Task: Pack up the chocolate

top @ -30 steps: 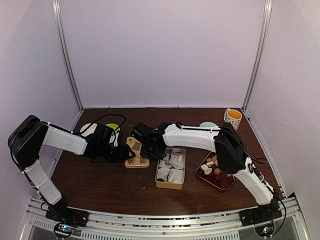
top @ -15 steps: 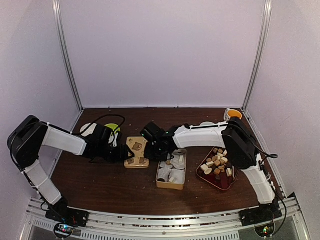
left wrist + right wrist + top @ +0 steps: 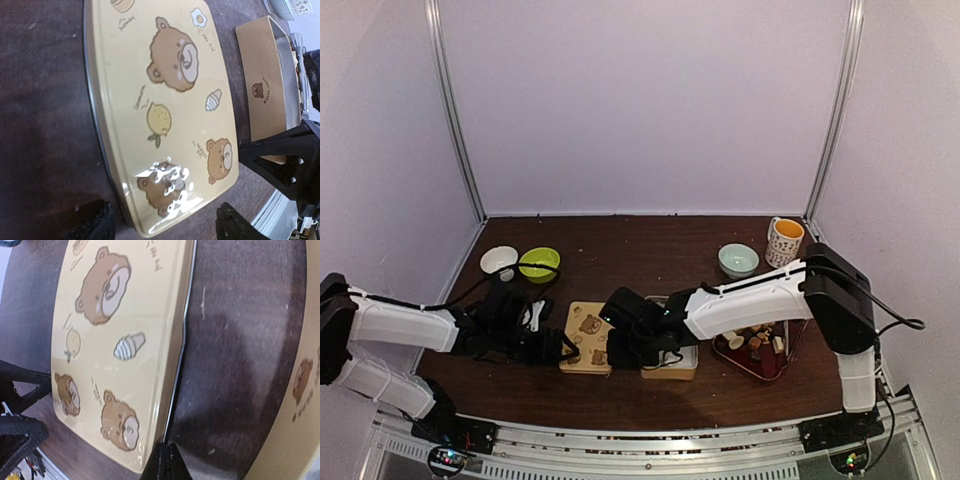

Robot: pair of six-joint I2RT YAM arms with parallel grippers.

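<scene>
Bite-size white, tan and brown chocolate pieces [image 3: 750,338] are heaped in a dark red tray [image 3: 772,368] near the right edge of the brown table [image 3: 650,250]. A flat tan bear-printed lid [image 3: 170,110] is laid by the front edge, beside a tan rectangular tin [image 3: 264,85]. The left gripper [image 3: 165,223] is held with jaws apart over the lid's near end; the right gripper [image 3: 165,460] is seen with jaws together at its right edge.

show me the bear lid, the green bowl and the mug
bear lid [image 3: 165,115], left wrist view, middle of its printed top
green bowl [image 3: 539,265], top view, its inside
mug [image 3: 782,249], top view, its side wall
</scene>
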